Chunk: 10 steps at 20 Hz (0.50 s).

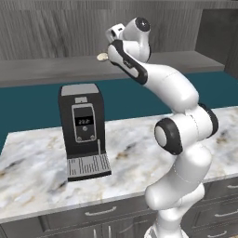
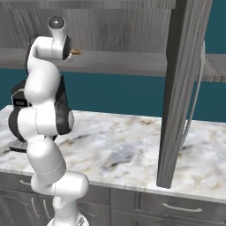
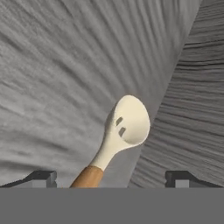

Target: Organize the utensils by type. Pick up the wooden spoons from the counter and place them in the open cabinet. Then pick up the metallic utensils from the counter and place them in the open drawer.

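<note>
Robot arm reaching into the dark grey wood-grain wall cabinet [image 2: 132, 31]
Open two-finger gripper [image 3: 111, 178] above cream-bowled, tan-handled wooden spoon [image 3: 118, 138] lying on the grey shelf board [image 3: 57, 100]

This is a kitchen, rendered by computer. A marble counter [image 1: 139, 139] runs over dark grey drawer fronts [image 2: 176, 205] with silver handles, and a black coffee machine [image 1: 83, 130] stands on it. Above is a grey wood-grain wall cabinet [image 2: 132, 31] with its door [image 2: 181, 88] open, against a teal wall [image 1: 135, 97].
</note>
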{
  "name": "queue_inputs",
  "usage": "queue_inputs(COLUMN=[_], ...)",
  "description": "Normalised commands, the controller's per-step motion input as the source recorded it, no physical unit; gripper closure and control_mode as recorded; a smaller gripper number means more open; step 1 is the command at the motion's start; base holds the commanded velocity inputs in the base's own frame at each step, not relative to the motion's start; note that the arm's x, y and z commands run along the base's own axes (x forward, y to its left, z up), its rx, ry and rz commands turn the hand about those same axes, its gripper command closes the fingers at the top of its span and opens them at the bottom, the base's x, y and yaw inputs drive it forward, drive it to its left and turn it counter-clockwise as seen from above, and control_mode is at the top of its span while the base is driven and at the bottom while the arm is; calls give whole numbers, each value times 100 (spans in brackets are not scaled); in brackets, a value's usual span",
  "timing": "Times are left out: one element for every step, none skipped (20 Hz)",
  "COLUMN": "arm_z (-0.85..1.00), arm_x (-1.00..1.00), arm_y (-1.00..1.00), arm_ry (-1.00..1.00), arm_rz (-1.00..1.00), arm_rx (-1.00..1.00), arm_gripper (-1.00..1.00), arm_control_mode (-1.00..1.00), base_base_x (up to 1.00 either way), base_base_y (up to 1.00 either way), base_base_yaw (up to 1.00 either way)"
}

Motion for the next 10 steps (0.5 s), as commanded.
queue_inputs(arm_z=[-36,-26,-13,-8,0,-5,-6,-17,-17,-12], arm_x=[0,9,22,18,1,0,-8,-6,0,0], arm_y=[0,0,0,0,0,0,-1,-10,-14,-17], arm_ry=[3,3,0,0,0,0,0,0,0,0], arm_rz=[0,0,0,0,0,0,0,0,0,0], arm_rx=[-8,-7,-10,-9,-12,-12,-19,-19,-20,-18], arm_gripper=[-100,-100,-100,-100,-100,-100,-100,-100,-100,-100], arm_control_mode=[-100,-100,-100,-100,-100,-100,-100,-100,-100,-100], base_base_x=[0,0,0,0,0,0,0,0,0,0], base_base_y=[0,0,0,0,0,0,0,0,0,0], base_base_yaw=[0,0,0,0,0,0,0,0,0,0])
